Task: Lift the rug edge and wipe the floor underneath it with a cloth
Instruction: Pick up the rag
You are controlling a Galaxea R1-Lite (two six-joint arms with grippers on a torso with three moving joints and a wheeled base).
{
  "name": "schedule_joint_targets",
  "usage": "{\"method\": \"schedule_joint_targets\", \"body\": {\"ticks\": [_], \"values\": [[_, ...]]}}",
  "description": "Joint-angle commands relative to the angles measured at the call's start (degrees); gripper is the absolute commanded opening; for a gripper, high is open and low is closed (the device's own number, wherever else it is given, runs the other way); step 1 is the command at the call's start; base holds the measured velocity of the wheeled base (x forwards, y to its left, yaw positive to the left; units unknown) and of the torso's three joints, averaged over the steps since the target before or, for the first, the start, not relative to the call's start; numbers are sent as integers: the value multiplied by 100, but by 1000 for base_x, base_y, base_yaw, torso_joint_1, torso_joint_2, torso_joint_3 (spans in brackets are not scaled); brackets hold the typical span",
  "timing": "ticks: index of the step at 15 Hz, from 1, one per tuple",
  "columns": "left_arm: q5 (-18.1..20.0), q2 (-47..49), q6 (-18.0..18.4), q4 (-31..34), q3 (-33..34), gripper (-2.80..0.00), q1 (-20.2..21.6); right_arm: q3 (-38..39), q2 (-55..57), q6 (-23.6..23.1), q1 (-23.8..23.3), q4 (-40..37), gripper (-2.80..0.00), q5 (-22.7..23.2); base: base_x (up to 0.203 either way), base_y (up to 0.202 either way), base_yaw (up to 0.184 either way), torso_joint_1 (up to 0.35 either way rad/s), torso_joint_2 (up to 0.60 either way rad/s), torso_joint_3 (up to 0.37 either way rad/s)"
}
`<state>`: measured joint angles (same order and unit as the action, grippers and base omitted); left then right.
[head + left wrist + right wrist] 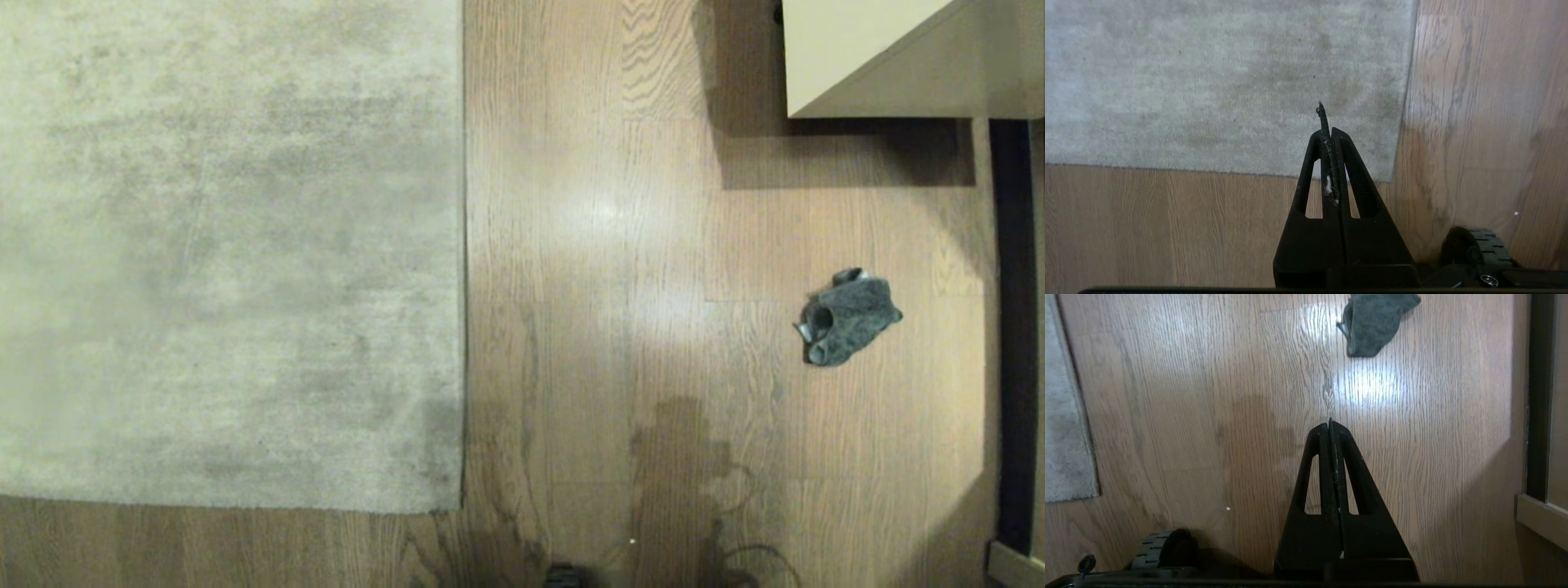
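A large pale grey-beige rug (229, 245) lies flat on the left, its straight rug edge (464, 245) running up the head view beside the wood-plank floor (588, 327). The dark grey cloth (849, 318) lies crumpled on the floor to the right, apart from the rug. Neither arm shows in the head view. My left gripper (1329, 130) hangs shut and empty above the rug (1229, 81) near its corner (1392, 177). My right gripper (1329, 425) is shut and empty over bare floor, with the cloth (1376, 320) some way ahead of it.
A pale cabinet corner (882, 57) stands at the far right. A dark strip (1012, 327) runs along the right side beside a light baseboard (1541, 520). My base wheel (1163, 549) shows low in the wrist views.
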<state>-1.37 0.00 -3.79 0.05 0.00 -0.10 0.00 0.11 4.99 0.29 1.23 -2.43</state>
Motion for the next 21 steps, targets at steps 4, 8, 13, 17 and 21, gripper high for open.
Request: {"method": "schedule_joint_targets", "body": {"ticks": [4,8,13,17,21], "values": [[-4,9,-8,4,0,-280,1,0,-2,2,6,0,-280,-4,0,0,0,4,4,-198],[-4,9,-8,4,0,-280,1,0,-2,2,-3,0,-280,-4,0,0,0,0,1,-196],[-4,9,-8,4,0,-280,1,0,-2,2,-2,0,-280,-4,0,0,0,3,4,-200],[-4,9,-8,4,0,-280,1,0,-2,2,-1,0,-280,-4,0,0,0,2,2,-198],[-4,9,-8,4,0,-280,1,0,-2,2,0,0,-280,1,0,0,0,4,2,-72]]}}
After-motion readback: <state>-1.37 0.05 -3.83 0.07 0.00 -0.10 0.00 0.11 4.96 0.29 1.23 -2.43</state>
